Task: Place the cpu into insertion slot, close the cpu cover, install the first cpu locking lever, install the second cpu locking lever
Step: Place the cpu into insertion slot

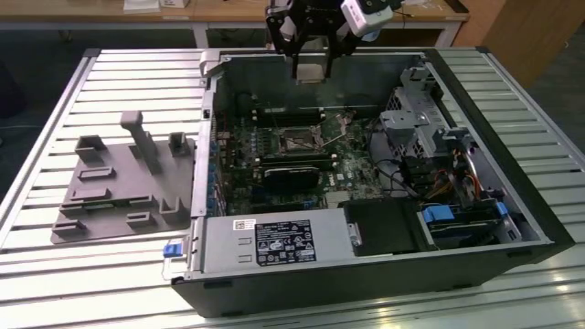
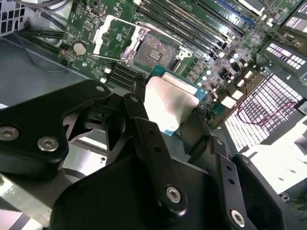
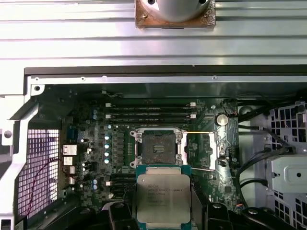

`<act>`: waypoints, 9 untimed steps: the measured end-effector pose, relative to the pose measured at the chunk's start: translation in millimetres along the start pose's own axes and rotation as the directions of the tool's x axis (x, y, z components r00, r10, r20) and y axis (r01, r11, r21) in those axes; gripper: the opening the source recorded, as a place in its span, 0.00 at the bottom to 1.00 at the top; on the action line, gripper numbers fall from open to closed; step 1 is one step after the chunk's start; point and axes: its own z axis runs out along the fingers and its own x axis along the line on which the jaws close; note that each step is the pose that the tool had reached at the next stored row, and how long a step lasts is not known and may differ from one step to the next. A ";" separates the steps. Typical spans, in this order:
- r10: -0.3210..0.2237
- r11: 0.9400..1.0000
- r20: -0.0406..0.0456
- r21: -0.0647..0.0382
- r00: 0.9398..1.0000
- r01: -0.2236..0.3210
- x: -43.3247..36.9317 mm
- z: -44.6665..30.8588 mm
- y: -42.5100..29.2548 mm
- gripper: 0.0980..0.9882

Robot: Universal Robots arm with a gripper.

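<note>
The claw (image 1: 312, 64) hangs over the far edge of an open computer case (image 1: 366, 284) that lies on its side on a slatted metal bench (image 1: 119, 82). Its black fingers (image 2: 139, 120) are clamped on opposite edges of the cpu (image 3: 163, 196), which is held clear of the motherboard with its pale metal top turned towards the first wrist view. In both wrist views the chip is short of the insertion slot (image 3: 158, 146) and not over it. The slot is uncovered, its dark square bed of contacts exposed. The cpu cover (image 3: 214, 146) is swung open and lies just beside the slot, green board showing through its window. A row of long memory slots (image 3: 148, 112) runs along another side of the slot. In the exterior view a larger black rectangular block (image 1: 292, 177) sits on the board just beside the slot, on the side nearer the camera. A labelled power supply (image 1: 274, 243) fills the case's near corner. A metal drive cage (image 1: 429, 137) and a bundle of cables (image 1: 466, 181) crowd the exterior view's right. Outside the case, at the exterior view's left, a grey moulded fixture (image 1: 119, 192) rests on the bench well apart from the claw.
</note>
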 end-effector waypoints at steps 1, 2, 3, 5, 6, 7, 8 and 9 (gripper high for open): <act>0.000 1.000 0.000 0.000 1.000 0.000 0.0 1.2 -0.1 0.49; 0.000 1.000 0.000 0.000 1.000 0.000 0.0 2.4 -0.2 0.49; 0.000 1.000 0.000 0.000 1.000 0.000 -0.1 3.6 -0.3 0.49; 0.000 1.000 0.000 0.000 1.000 0.000 -0.1 6.5 -0.6 0.49; 0.000 1.000 0.000 0.000 1.000 0.000 -0.1 8.1 -0.7 0.49; 0.000 1.000 0.000 0.000 1.000 0.000 -0.2 9.8 -0.8 0.49; 0.000 1.000 0.000 0.000 1.000 0.000 -0.2 11.5 -1.0 0.49; 0.000 1.000 0.000 0.000 1.000 0.000 -0.2 13.2 -1.1 0.49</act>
